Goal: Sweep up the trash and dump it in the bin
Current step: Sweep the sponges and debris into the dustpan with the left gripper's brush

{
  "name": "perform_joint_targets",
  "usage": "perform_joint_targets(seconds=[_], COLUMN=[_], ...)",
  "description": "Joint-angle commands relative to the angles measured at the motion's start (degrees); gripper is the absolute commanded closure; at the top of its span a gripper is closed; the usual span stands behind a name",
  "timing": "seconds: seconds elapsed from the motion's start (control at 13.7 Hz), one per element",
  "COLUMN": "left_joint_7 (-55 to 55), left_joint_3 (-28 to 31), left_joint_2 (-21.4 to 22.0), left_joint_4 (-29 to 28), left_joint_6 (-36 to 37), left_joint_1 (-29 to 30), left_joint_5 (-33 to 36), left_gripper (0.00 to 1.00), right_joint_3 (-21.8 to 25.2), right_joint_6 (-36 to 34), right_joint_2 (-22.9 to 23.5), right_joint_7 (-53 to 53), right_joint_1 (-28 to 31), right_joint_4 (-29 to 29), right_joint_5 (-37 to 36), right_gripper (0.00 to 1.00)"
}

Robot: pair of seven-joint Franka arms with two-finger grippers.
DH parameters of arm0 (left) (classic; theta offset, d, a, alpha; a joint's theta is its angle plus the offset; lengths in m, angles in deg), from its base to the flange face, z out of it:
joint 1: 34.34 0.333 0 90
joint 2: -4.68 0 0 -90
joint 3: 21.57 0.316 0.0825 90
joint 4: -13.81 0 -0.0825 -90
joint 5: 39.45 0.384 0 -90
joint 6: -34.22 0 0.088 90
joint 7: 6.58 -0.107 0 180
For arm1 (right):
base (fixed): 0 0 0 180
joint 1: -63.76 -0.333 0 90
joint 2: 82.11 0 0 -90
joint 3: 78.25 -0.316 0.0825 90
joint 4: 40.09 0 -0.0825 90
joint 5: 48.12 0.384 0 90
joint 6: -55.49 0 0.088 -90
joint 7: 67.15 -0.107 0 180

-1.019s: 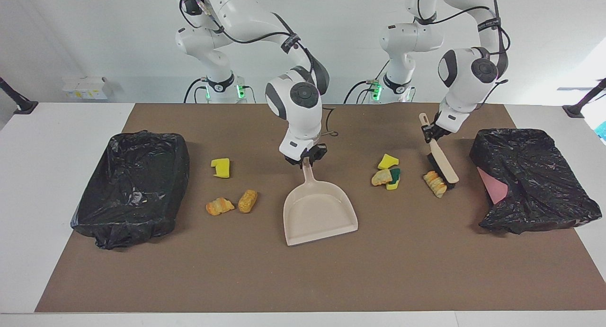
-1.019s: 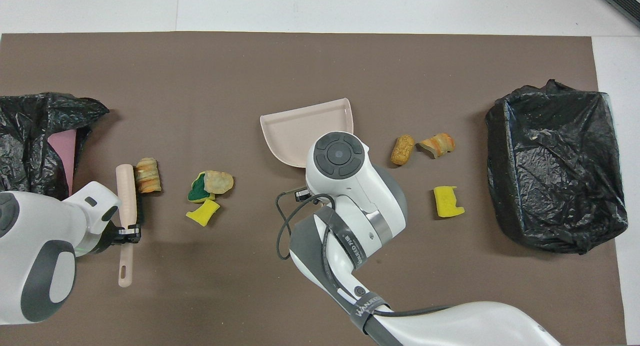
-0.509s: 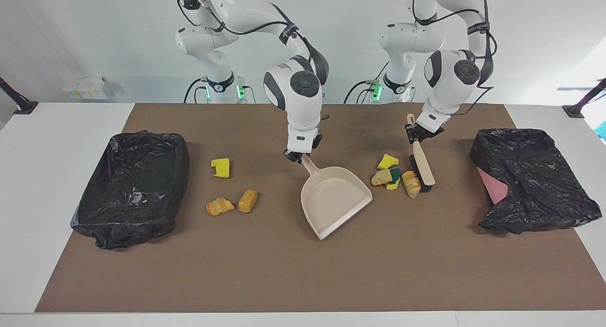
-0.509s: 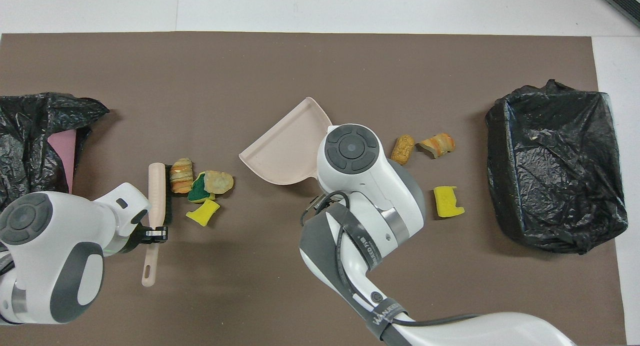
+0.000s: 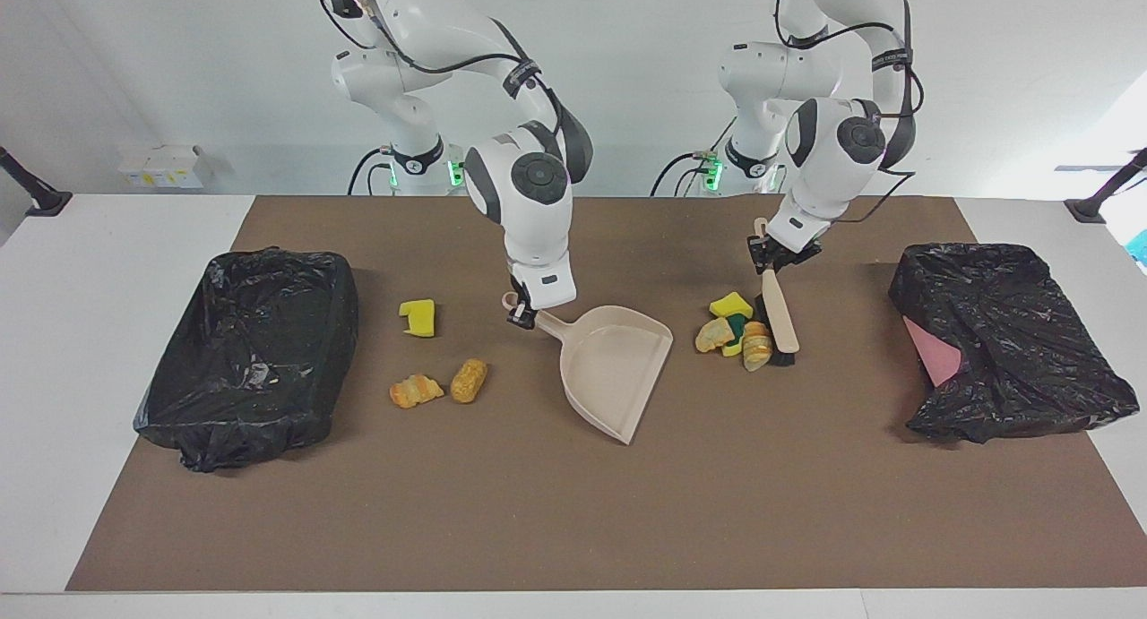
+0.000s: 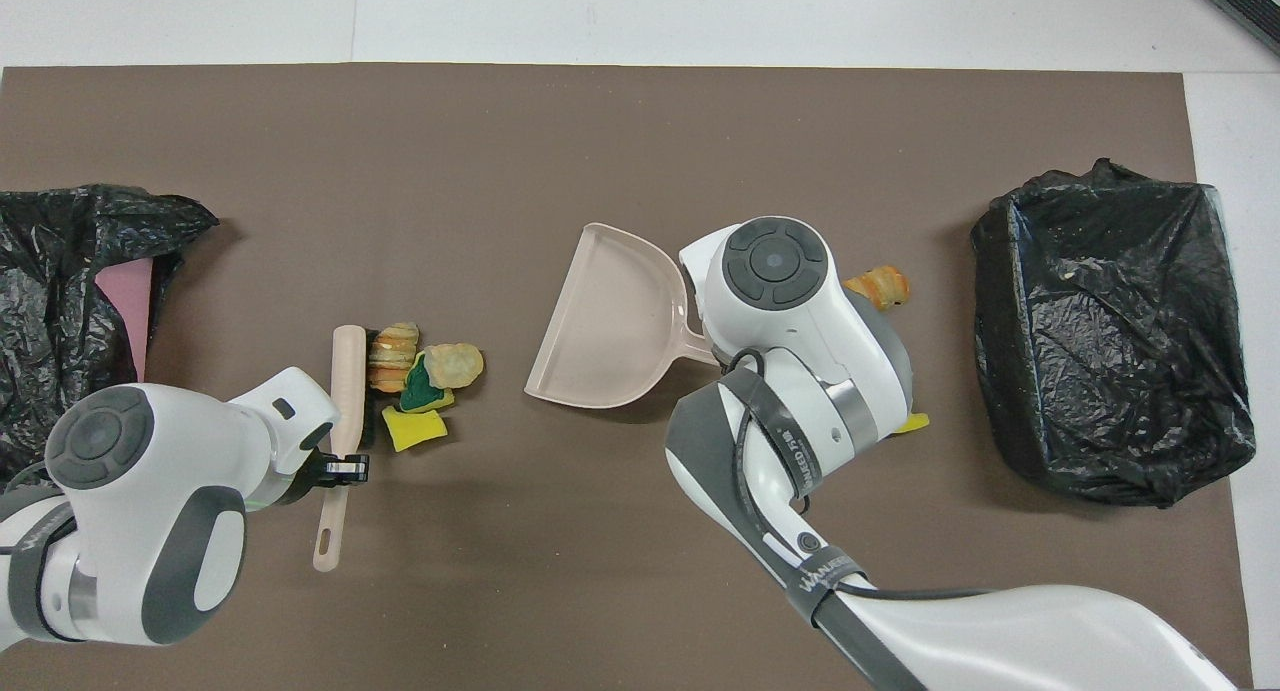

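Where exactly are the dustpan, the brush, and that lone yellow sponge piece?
dustpan [image 5: 611, 368]: facing view, on the flat inside of its pan.
brush [image 5: 779, 312]: facing view, on the pale wooden back above the bristles.
yellow sponge piece [image 5: 418, 318]: facing view, on the middle of its top face.

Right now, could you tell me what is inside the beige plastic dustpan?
Nothing shows inside the beige plastic dustpan: its tray is bare in both views. The right gripper holds its handle, and that arm covers only the handle end in the overhead view.

Brown mat [image 5: 573, 511] on white table [image 5: 90, 332]; small white box [image 5: 161, 165] by the wall
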Motion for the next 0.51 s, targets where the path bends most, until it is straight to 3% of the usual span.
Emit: perform_joint_targets(seconds=[0.0,0.44], left_joint_7=[3.6,21.3], left_joint_3=[0.7,0.7], left_joint_2=[0.4,0.9], left_joint_4=[-0.7,-1.2], left_joint_6=[-1.0,-1.6], left_joint_1=[-3.3,-7.5], left_joint_5=[-0.7,-0.7], left_gripper=[1.00,1.00], right_joint_3=[-0.7,-0.7], right_joint_6=[3.2,3.1], right_joint_2=[-0.7,-1.3], right_joint_7=[4.4,12.0], right_joint_1=[0.8,0.5], right_joint_4=[2.3,4.4], right_joint_5=[-2.1,-5.4], right_gripper=[1.00,1.00])
